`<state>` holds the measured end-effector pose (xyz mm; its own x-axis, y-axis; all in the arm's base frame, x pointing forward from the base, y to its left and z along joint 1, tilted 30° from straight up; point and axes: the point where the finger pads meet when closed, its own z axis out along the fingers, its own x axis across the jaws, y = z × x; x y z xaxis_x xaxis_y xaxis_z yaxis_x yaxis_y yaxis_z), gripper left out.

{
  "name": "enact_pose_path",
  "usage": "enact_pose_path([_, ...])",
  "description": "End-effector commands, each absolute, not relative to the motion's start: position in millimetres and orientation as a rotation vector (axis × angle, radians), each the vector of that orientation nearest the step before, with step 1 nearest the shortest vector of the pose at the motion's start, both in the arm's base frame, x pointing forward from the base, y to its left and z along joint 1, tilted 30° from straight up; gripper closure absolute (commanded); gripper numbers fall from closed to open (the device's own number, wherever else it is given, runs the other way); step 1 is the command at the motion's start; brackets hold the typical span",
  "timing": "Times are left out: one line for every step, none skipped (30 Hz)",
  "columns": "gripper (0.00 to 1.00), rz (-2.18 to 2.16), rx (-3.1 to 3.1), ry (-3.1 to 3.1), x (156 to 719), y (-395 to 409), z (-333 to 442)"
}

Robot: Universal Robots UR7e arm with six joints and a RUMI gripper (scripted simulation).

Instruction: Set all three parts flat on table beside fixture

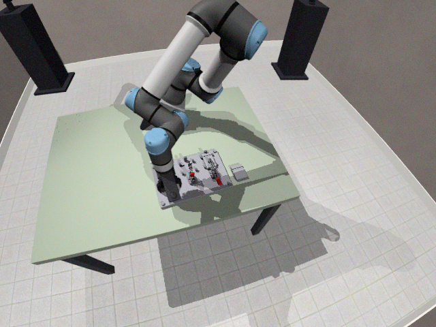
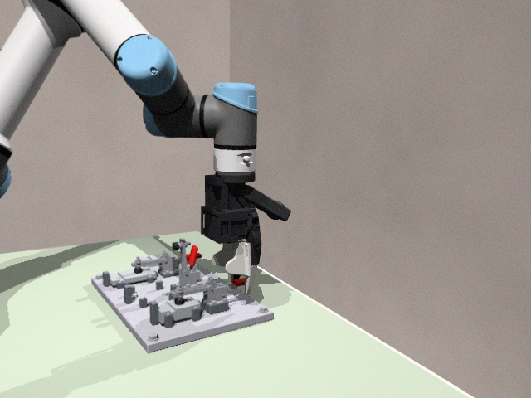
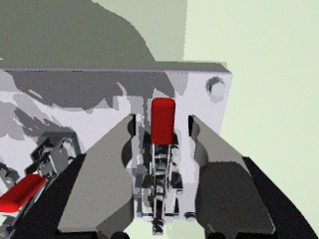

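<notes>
The grey fixture plate (image 1: 165,203) (image 2: 253,316) (image 3: 199,95) carries three clamps. A grey part (image 2: 169,315) sits at the near station in the exterior view, under a lowered clamp. Another part (image 2: 127,278) sits at the far station, also under a lowered clamp. The middle clamp (image 2: 183,261) stands upright. The third part, a grey block (image 1: 239,172), lies on the table beside the fixture's right edge. My gripper (image 2: 242,284) (image 3: 161,116) is partly open and empty, low at the near clamp. Its fingers stand on both sides of that clamp's red handle (image 2: 238,282) (image 3: 162,117), with gaps.
The middle clamp's red handle (image 1: 191,174) (image 2: 193,255) (image 3: 22,193) stands raised beside my gripper. The far clamp's red handle (image 1: 219,181) is near the fixture's right end. Several dark locating posts (image 2: 129,294) rise from the plate. The green table's front edge (image 1: 140,240) lies beyond the fixture.
</notes>
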<state>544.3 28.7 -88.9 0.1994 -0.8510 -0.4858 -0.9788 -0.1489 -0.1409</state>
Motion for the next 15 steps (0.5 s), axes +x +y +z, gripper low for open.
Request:
enact_pose_path([0.72,0.406,-2.060,1.705,544.7,28.3,-88.5])
enact_pose_path([0.72,0.406,-2.060,1.705,544.7,28.3,-88.5])
enact_pose_path([0.72,0.406,-2.060,1.705,544.7,28.3,-88.5])
enact_pose_path([0.72,0.406,-2.060,1.705,544.7,28.3,-88.5])
enact_pose_path([0.72,0.406,-2.060,1.705,544.7,28.3,-88.5])
enact_pose_path([0.72,0.406,-2.060,1.705,544.7,28.3,-88.5])
enact_pose_path([0.72,0.406,-2.060,1.705,544.7,28.3,-88.5])
enact_pose_path([1.00,0.406,-2.060,1.705,544.7,28.3,-88.5])
enact_pose_path([1.00,0.406,-2.060,1.705,544.7,28.3,-88.5])
enact_pose_path([1.00,0.406,-2.060,1.705,544.7,28.3,-88.5])
enact_pose_path([1.00,0.406,-2.060,1.705,544.7,28.3,-88.5])
enact_pose_path([1.00,0.406,-2.060,1.705,544.7,28.3,-88.5])
enact_pose_path([1.00,0.406,-2.060,1.705,544.7,28.3,-88.5])
enact_pose_path([1.00,0.406,-2.060,1.705,544.7,28.3,-88.5])
enact_pose_path([1.00,0.406,-2.060,1.705,544.7,28.3,-88.5])
